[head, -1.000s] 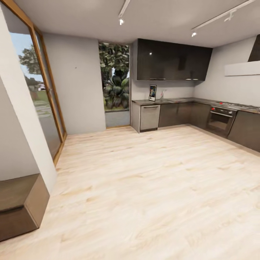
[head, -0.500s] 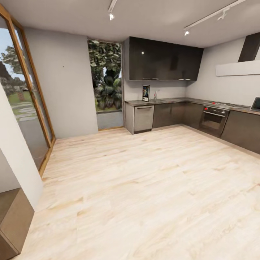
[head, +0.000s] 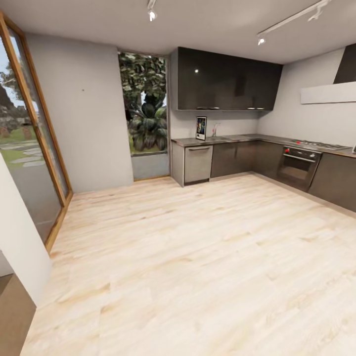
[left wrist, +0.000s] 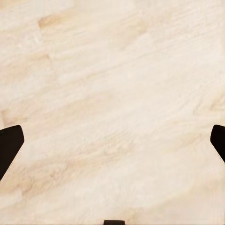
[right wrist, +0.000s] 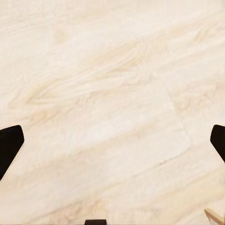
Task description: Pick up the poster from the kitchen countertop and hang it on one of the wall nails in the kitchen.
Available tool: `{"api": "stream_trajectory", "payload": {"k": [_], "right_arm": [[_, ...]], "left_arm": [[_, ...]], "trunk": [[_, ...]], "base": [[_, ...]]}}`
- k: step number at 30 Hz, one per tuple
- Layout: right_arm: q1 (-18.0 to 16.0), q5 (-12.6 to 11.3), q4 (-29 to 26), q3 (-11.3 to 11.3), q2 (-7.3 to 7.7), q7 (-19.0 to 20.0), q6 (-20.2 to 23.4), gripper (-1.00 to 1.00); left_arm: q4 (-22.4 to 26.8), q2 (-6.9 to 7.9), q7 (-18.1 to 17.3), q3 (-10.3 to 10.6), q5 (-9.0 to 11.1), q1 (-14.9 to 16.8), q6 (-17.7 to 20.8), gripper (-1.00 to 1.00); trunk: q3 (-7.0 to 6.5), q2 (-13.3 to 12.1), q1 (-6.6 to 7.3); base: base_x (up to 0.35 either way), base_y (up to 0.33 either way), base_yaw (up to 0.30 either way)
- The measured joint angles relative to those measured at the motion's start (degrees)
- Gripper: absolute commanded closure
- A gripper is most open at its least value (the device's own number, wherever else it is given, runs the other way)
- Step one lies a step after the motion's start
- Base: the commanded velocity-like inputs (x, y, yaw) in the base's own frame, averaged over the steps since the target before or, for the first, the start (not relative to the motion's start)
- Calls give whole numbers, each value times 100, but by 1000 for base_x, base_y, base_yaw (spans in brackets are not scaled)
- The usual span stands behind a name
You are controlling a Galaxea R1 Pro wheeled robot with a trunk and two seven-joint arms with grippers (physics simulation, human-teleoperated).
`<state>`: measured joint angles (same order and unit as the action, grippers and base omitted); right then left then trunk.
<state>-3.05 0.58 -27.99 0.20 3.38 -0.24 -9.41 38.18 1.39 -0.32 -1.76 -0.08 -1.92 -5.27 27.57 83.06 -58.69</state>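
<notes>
Across the room, the poster stands upright on the left end of the grey kitchen countertop, leaning by the wall beside the tap. A wall nail shows as a tiny dark dot on the light grey wall panel between the wood-framed windows. My left gripper is open, its dark fingertips wide apart over bare wooden floor. My right gripper is open too, its fingertips spread over the same pale planks. Nothing is held.
Pale wooden floor stretches to the dark cabinets. An oven and hob sit along the right run, a dishwasher at the counter's left end. A white wall corner and a brown unit stand close on my left.
The whole head view has shifted: the near white wall and brown unit slid further left and down, and the kitchen looks slightly nearer. Nothing in the room itself has moved.
</notes>
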Motion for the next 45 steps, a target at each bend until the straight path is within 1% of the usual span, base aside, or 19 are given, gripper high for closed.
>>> {"api": "stream_trajectory", "payload": {"k": [5, 11, 25, 45], "right_arm": [[0, -1, 0, -2, 2, 0, 0, -100], [1, -2, 0, -3, 4, 0, 1, -100], [1, -3, 0, -4, 4, 0, 0, -100], [0, -3, 7, -4, 4, 0, 1, -100]], "left_arm": [[0, 0, 0, 1, 0, 0, 0, -100], [-1, 0, 0, 2, 0, 1, 1, -100], [-1, -6, 4, 6, 0, 1, 10, -100], [0, -6, 8, 6, 0, 0, 34, -100]], "trunk": [[0, 0, 0], [0, 0, 0], [0, 0, -2], [0, 0, 0]], "base": [[339, 2, -37], [315, 0, -206], [81, 0, -243], [317, 0, -16]]}}
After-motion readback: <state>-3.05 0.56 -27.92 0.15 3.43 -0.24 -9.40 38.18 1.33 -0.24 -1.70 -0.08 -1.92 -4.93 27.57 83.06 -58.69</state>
